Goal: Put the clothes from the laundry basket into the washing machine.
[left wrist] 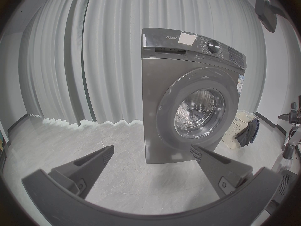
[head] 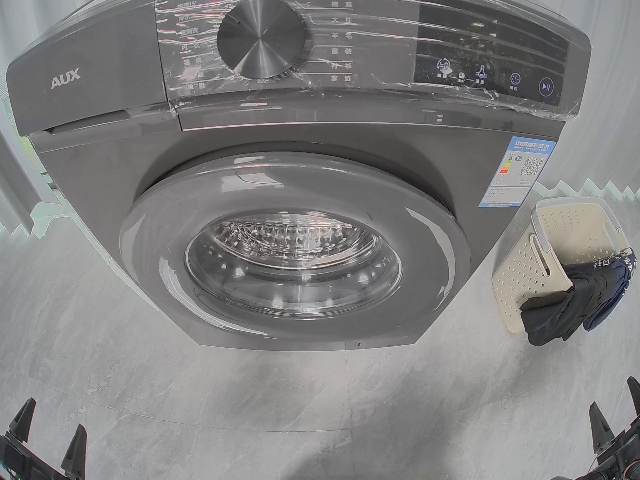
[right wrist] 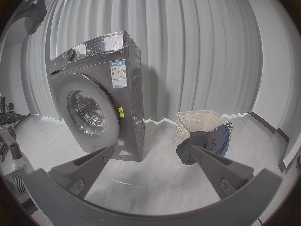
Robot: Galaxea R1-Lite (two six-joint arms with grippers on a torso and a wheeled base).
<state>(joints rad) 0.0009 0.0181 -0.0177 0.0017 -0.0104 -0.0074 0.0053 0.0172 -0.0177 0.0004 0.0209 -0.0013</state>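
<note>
Pale stone floor (head: pixel 320 395), pleated curtain (left wrist: pixel 103 63) behind | washing machine (head: pixel 300 135) at 12 o'clock, door (head: pixel 293 261) shut; probably needs opening first | laundry basket (head: pixel 575 225) at 4 o'clock; dark clothes (head: pixel 577 298) draped over its rim, easy to pinch | left end effector (head: pixel 52 428) at 7, right end effector (head: pixel 613 401) at 5; both low, spread wide, empty

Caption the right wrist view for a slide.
Open right gripper faces the closed washing machine and a laundry basket draped with dark clothes.
</note>
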